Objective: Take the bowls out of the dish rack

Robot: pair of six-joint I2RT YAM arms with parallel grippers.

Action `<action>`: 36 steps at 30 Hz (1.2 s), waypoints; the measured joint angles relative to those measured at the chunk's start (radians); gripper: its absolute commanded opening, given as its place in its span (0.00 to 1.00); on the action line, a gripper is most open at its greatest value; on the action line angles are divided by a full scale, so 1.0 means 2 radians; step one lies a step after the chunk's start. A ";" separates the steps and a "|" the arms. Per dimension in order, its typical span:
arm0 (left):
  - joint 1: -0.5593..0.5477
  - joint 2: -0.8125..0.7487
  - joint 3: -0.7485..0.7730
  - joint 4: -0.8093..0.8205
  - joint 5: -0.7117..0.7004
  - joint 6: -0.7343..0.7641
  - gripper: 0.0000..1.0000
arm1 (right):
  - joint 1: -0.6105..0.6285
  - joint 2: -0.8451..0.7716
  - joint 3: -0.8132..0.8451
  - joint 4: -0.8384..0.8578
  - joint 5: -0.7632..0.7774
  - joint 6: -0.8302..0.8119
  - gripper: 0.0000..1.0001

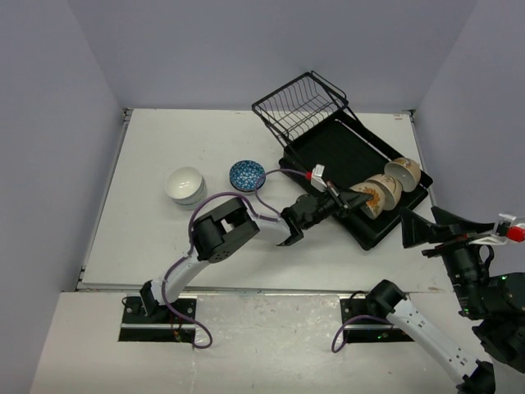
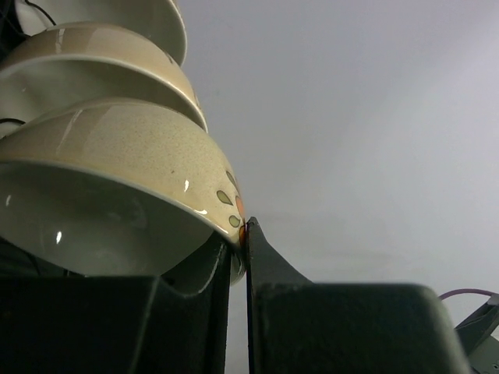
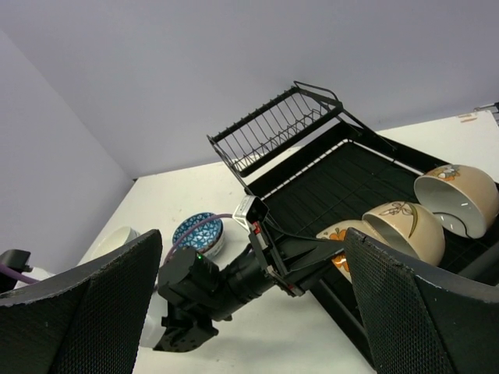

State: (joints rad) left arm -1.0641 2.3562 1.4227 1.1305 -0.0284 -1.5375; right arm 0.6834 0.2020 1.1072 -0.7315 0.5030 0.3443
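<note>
The black dish rack (image 1: 328, 148) stands at the back right, its tilted wire basket at the far end. Three cream bowls lean in a row on its near right part. My left gripper (image 1: 349, 199) is shut on the rim of the nearest one, a cream bowl with an orange and leaf pattern (image 1: 371, 198). In the left wrist view its fingertips (image 2: 243, 234) pinch that bowl's rim (image 2: 140, 164), one finger inside and one outside. My right gripper (image 1: 426, 227) hangs open off the rack's near right corner, holding nothing (image 3: 249, 312).
On the table left of the rack sit a blue-patterned bowl (image 1: 247, 175) and a stack of white bowls (image 1: 185, 185). The other two cream bowls (image 1: 385, 187) (image 1: 404, 172) lean right behind the gripped one. Walls close in the table on three sides.
</note>
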 measured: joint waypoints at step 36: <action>0.006 -0.409 -0.014 -0.632 -0.153 0.418 0.00 | 0.000 0.013 -0.003 0.019 0.001 -0.010 0.99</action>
State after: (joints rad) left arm -1.0515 1.5383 1.3949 -0.1333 -0.3347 -0.7013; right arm 0.6830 0.2287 1.1004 -0.6941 0.5053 0.3244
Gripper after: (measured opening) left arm 0.074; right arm 0.987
